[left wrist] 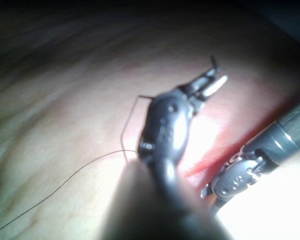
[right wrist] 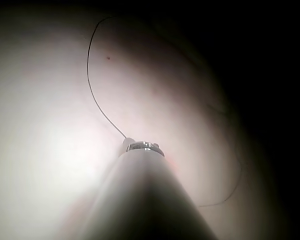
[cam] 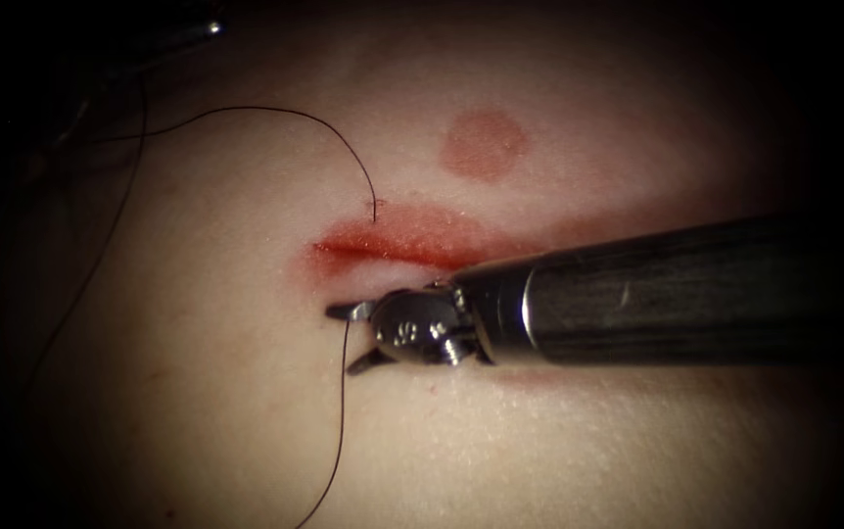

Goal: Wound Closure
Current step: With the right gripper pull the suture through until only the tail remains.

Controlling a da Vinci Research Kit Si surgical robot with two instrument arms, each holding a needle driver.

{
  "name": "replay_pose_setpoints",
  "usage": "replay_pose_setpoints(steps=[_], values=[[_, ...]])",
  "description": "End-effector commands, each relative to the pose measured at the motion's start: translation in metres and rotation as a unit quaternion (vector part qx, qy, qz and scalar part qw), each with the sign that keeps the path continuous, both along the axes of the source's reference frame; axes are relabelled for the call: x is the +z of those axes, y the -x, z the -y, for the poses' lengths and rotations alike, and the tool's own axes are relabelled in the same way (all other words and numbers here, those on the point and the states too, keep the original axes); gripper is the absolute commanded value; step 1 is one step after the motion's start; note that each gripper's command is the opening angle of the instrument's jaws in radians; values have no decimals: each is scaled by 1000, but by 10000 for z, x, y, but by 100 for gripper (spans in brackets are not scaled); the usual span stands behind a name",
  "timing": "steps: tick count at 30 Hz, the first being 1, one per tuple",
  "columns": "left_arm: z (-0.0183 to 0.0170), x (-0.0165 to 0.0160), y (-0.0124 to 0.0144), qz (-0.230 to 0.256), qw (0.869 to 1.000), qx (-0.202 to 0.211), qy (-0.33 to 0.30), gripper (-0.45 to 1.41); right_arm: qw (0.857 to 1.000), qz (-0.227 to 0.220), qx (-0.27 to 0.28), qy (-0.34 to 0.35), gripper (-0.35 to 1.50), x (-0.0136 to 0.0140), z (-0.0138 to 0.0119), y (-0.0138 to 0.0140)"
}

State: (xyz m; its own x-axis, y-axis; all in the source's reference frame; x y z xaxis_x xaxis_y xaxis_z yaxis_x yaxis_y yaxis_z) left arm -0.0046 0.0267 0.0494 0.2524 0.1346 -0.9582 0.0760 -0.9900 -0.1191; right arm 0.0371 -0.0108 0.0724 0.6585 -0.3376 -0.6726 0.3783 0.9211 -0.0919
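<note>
Right hand (cam: 351, 338): jaws parted, nothing held, set just below the cut (cam: 393, 250) at its left end.
Left hand (left wrist: 213, 80): jaws parted, hold unclear.
Thread (cam: 342, 411): laid across the tissue (cam: 197, 392), passing between the right jaws.
Needle: cannot be made out.

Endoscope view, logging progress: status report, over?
Right tool open beside cut, holding nothing; thread passes its jaws. Left tool's hold unclear. Needle whereabouts unclear.
</note>
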Motion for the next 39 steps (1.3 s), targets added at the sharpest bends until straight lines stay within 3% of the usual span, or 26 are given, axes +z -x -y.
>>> replay_pose_setpoints(steps=[1,8,9,12,17,20,22,25,26,32,37,39], values=[[-1,7,5,1,1000,0,0,-35,1000,-1,0,-1,124,5,3,-4],[-1,7,6,0,1000,0,0,-35,1000,2,-17,0,121,35,15,-21],[0,6,5,0,1000,1,-3,-35,999,12,-33,1,119,49,19,-24],[0,6,5,0,1000,1,-3,-35,999,24,-36,14,119,68,21,-19],[0,6,5,0,1000,1,-3,-35,999,34,-35,22,116,76,16,-11],[0,6,5,0,1000,1,-3,-35,998,46,-37,22,99,76,16,-11],[0,6,5,0,1000,1,-3,-35,997,62,-46,13,74,78,14,-12],[0,6,5,0,1000,1,-3,-35,996,68,-51,9,0,79,13,-13],[0,6,5,0,1000,1,-3,-35,997,64,-53,2,-35,76,13,-8],[-1,6,5,0,1000,1,-3,-35,997,60,-40,-16,-35,61,27,13],[-1,6,5,1,1000,1,-3,-35,997,56,-42,-15,-35,10,65,34],[-2,7,5,1,1000,1,-3,-35,997,51,-46,-20,-35,-25,93,39]])
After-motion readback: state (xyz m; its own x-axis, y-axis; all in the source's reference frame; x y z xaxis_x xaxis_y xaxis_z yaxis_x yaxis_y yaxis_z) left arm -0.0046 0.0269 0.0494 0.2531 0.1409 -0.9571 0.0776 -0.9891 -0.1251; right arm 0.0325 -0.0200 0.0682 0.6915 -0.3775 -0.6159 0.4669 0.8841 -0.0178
